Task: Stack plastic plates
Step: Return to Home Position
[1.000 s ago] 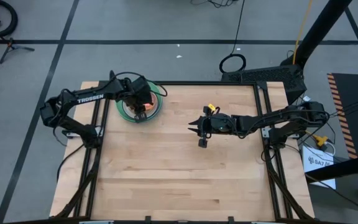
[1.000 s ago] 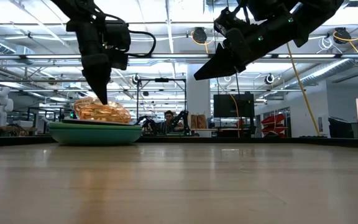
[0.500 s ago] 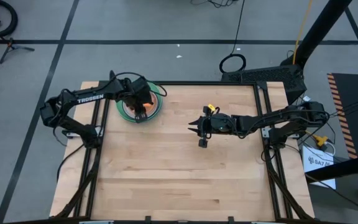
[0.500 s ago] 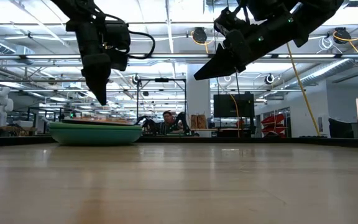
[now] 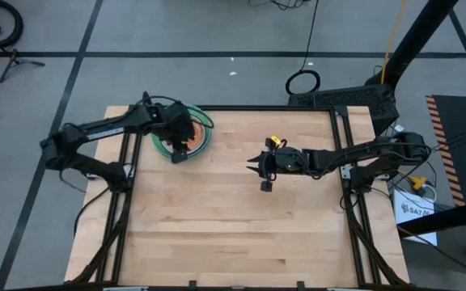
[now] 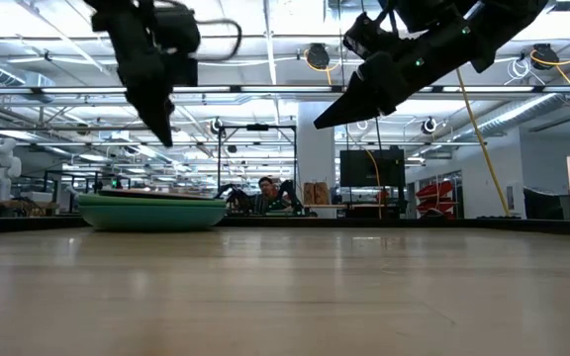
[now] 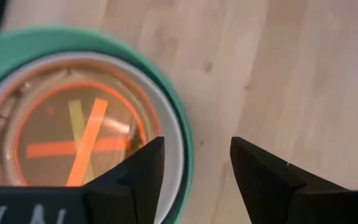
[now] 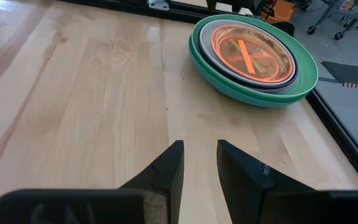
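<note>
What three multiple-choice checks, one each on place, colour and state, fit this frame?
1. The plate stack sits: A) mid-table B) on the table's left-arm side C) off the table.
2. The top plate is: A) black B) white C) orange.
3. The left end effector is: A) open, empty B) shut on a plate C) out of view.
Answers: 1 B, the high view shows it next to the left arm; 2 C, orange shows in both wrist views; 3 A, its fingers stand apart with nothing between.

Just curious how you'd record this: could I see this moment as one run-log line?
plates: single stack, orange plate on top | left gripper: open, empty, raised over stack | right gripper: open, empty, above table centre
</note>
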